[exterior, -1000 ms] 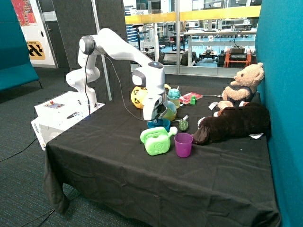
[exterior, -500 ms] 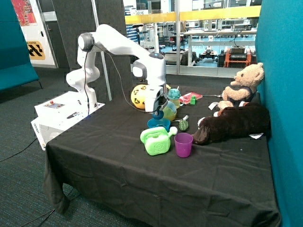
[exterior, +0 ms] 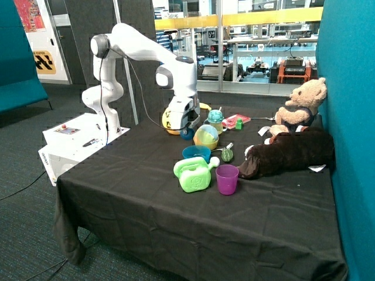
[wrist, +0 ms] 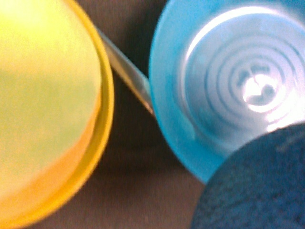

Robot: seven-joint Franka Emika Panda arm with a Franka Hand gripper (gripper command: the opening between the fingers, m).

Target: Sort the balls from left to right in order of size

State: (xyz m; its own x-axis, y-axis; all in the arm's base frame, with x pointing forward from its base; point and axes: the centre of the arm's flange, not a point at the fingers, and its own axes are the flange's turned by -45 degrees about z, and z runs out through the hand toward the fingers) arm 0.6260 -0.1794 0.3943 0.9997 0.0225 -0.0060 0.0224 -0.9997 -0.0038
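Observation:
My gripper (exterior: 186, 131) is shut on a small dark blue ball (exterior: 187, 134) and holds it above the table, just in front of the big yellow ball with black marks (exterior: 169, 120). A pastel yellow-green ball (exterior: 206, 137) sits in a yellow bowl beside it, behind the blue bowl (exterior: 196, 153). In the wrist view the dark blue ball (wrist: 257, 188) fills one corner, with the blue bowl (wrist: 224, 86) and a yellow ball (wrist: 47, 105) beyond it. My fingers are hidden in the wrist view.
A green watering can (exterior: 192, 174) and a purple cup (exterior: 227, 178) stand near the front of the black tablecloth (exterior: 146, 193). A sippy cup (exterior: 215, 119), a teddy bear (exterior: 302, 105) and a brown plush (exterior: 290, 152) lie toward the teal wall.
My gripper has risen from the blue bowl and moved toward the big yellow ball, carrying the small dark blue ball with it.

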